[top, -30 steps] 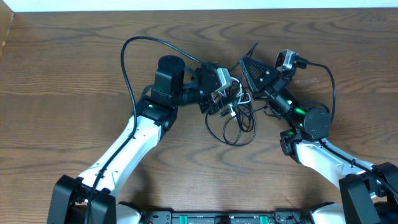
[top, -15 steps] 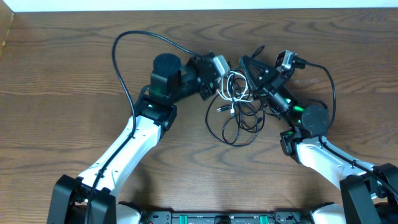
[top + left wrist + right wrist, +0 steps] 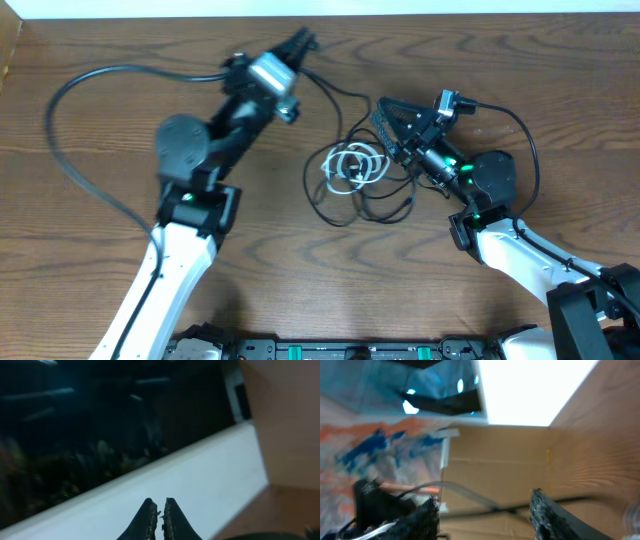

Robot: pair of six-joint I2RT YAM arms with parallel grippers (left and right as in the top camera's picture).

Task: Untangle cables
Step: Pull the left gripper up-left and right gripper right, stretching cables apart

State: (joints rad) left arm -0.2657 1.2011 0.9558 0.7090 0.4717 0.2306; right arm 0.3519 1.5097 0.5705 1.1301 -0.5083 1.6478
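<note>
The cables lie tangled at the table's middle. The white cord [image 3: 352,163] is coiled in small loops, and the black cord [image 3: 345,212] loops under and around it. One black strand [image 3: 340,93] stretches from the heap up to my left gripper [image 3: 303,42], which is raised to the upper left and shut on it. In the left wrist view the left gripper [image 3: 160,506] shows its tips pressed together, with the pinch point hidden. My right gripper [image 3: 383,125] stands open just right of the heap. In the right wrist view the right gripper [image 3: 485,510] has a dark strand [image 3: 485,502] crossing beyond its wide jaws.
The left arm's thick black cable [image 3: 75,165] arcs wide over the left of the table. A cardboard box [image 3: 495,455] stands at the table's left edge. A white strip [image 3: 300,8] runs along the table's far edge.
My left gripper has shut at the heap and swung up and left, drawing a black strand out. The heap has slid left. My right gripper has opened.
</note>
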